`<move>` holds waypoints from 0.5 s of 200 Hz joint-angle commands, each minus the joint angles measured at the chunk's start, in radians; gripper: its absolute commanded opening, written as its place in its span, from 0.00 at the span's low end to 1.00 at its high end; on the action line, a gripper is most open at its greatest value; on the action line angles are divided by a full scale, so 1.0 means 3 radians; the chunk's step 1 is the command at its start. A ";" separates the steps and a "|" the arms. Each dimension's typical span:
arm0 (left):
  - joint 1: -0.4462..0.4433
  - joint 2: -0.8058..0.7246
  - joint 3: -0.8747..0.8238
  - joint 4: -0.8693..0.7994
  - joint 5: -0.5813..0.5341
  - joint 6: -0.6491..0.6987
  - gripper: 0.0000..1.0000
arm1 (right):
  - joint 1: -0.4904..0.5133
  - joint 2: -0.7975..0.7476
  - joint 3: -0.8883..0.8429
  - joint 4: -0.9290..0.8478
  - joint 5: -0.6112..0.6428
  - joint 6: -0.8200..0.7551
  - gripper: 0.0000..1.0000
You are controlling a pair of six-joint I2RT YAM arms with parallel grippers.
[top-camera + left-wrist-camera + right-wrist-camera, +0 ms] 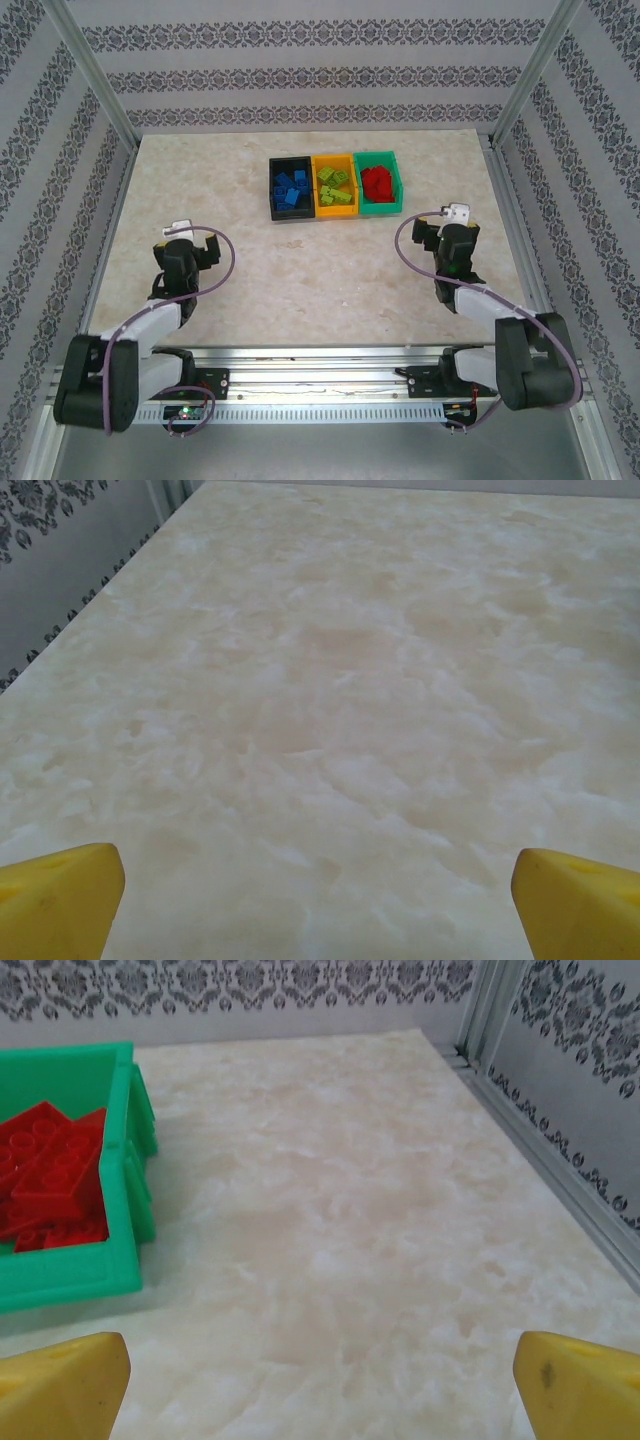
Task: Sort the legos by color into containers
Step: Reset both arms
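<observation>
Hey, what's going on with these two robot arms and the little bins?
The sorting looks finished. Blue legos lie in the black bin, lime ones in the orange-yellow bin and red ones in the green bin, side by side toward the far side of the table. I see no loose brick on it. The left tool and the right tool are both open and empty.

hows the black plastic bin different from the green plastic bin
The black rectangular plastic bin holds blue studded bricks; the green rectangular plastic bin holds red bricks. The black bin ends the row on the left, the green one on the right. Both are open-topped and look equal in size.
</observation>
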 commanded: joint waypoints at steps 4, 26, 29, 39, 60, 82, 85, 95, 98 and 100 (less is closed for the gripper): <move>0.0130 0.0479 -0.0139 0.1388 0.0115 0.0184 1.00 | -0.0020 0.0295 -0.0114 0.0727 0.0111 -0.0134 0.98; 0.0167 0.0803 -0.0078 0.1646 0.0335 0.0126 1.00 | -0.0017 0.0582 -0.0119 0.1003 -0.0013 -0.0195 0.98; 0.0171 0.0857 -0.0064 0.1679 0.0376 0.0132 1.00 | -0.0017 0.0632 -0.0119 0.1057 -0.0041 -0.0203 0.98; 0.0173 0.1083 -0.0040 0.1859 0.0500 0.0166 1.00 | -0.0019 0.0798 -0.0121 0.1243 -0.0164 -0.0259 0.98; 0.0178 0.1586 -0.0072 0.2506 0.0552 0.0219 0.99 | -0.0021 0.0987 -0.0080 0.1392 -0.0197 -0.0263 0.98; 0.0176 0.1400 0.0047 0.1954 0.0434 0.0132 1.00 | -0.0117 0.0947 -0.0021 0.1149 -0.0317 -0.0167 0.98; 0.0176 0.1430 0.0076 0.1963 0.0430 0.0140 1.00 | -0.0123 0.0961 -0.0021 0.1173 -0.0330 -0.0163 0.98; 0.0178 0.1474 0.0121 0.1958 0.0501 0.0179 0.99 | -0.0135 0.0967 -0.0021 0.1183 -0.0344 -0.0158 0.98; 0.0176 0.1460 0.0135 0.1902 0.0518 0.0183 1.00 | -0.0135 0.0962 -0.0021 0.1168 -0.0346 -0.0158 0.98; 0.0175 0.1441 0.0145 0.1856 0.0528 0.0184 0.99 | -0.0138 0.0959 -0.0021 0.1159 -0.0347 -0.0159 0.98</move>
